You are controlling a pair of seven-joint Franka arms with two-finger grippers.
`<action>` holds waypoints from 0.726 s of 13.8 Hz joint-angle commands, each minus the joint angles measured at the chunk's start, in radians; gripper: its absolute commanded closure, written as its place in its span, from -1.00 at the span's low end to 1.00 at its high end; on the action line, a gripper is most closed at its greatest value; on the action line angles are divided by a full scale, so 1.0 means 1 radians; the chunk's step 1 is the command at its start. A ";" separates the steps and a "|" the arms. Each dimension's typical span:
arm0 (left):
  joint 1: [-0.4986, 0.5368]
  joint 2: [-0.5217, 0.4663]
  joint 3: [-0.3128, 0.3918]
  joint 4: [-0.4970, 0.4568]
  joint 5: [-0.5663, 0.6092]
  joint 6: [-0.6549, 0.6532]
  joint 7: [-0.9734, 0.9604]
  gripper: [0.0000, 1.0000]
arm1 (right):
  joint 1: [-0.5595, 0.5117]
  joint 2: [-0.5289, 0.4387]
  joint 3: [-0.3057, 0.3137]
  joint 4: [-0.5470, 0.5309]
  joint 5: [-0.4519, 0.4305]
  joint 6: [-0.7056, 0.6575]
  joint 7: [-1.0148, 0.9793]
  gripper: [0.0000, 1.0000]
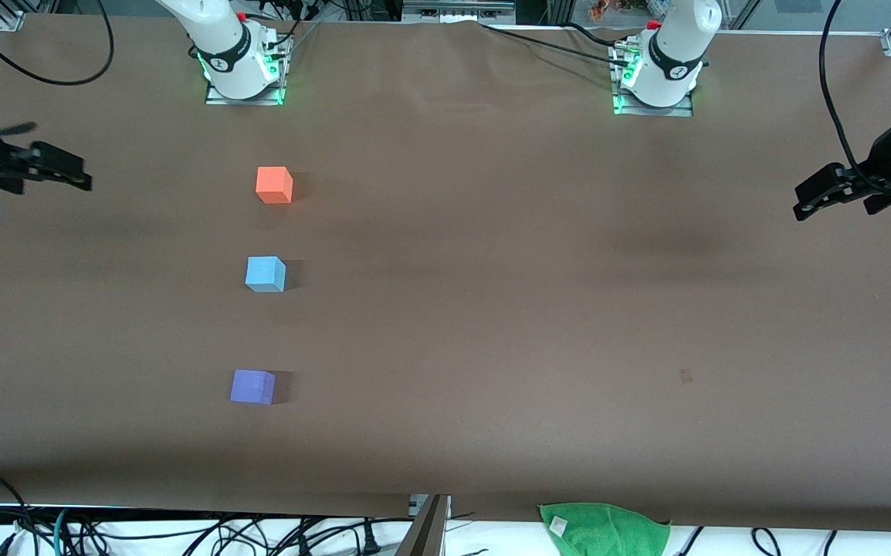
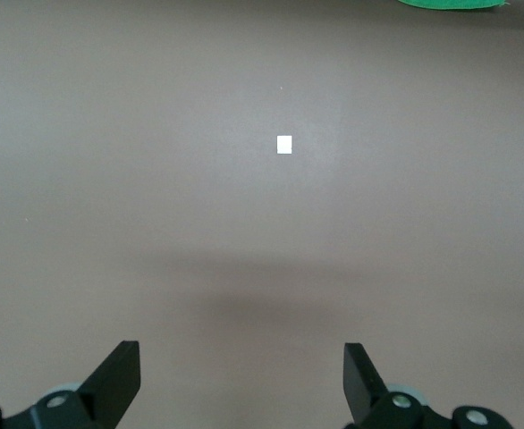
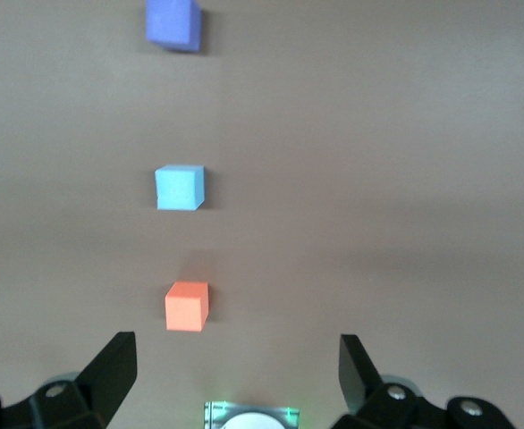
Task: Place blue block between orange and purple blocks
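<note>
Three cubes stand in a line toward the right arm's end of the table. The orange block point(image 1: 274, 185) point(image 3: 187, 306) is farthest from the front camera. The blue block point(image 1: 265, 274) point(image 3: 180, 188) stands between it and the purple block point(image 1: 252, 387) point(image 3: 173, 24), which is nearest that camera. Gaps separate all three. My right gripper point(image 1: 67, 170) point(image 3: 237, 353) hangs open and empty in the air past the cubes, at its own end of the table. My left gripper point(image 1: 812, 197) point(image 2: 242, 357) hangs open and empty at its end, over bare table.
A green cloth point(image 1: 604, 529) point(image 2: 450, 4) lies at the table edge nearest the front camera. A small square mark point(image 1: 686, 376) point(image 2: 284, 144) sits on the brown table cover toward the left arm's end. The right arm's base point(image 3: 251, 416) shows between the right fingers.
</note>
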 commanded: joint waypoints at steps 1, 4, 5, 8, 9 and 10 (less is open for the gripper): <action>0.008 -0.011 -0.007 -0.010 -0.016 0.009 0.001 -1.00 | -0.049 -0.066 0.075 -0.105 -0.016 0.050 -0.036 -1.00; 0.008 -0.011 -0.007 -0.010 -0.016 0.009 0.001 -1.00 | -0.083 -0.079 0.135 -0.117 -0.043 0.045 -0.019 -1.00; 0.008 -0.011 -0.007 -0.010 -0.016 0.009 0.001 -1.00 | -0.084 -0.072 0.135 -0.111 -0.043 0.045 -0.013 -1.00; 0.008 -0.008 -0.007 -0.010 -0.016 0.009 0.001 -1.00 | -0.081 -0.053 0.134 -0.091 -0.042 0.045 -0.013 -1.00; 0.008 -0.008 -0.007 -0.010 -0.016 0.009 0.001 -1.00 | -0.081 -0.051 0.134 -0.087 -0.042 0.047 -0.013 -1.00; 0.008 -0.008 -0.007 -0.010 -0.016 0.009 0.001 -1.00 | -0.080 -0.046 0.134 -0.085 -0.042 0.047 -0.011 -1.00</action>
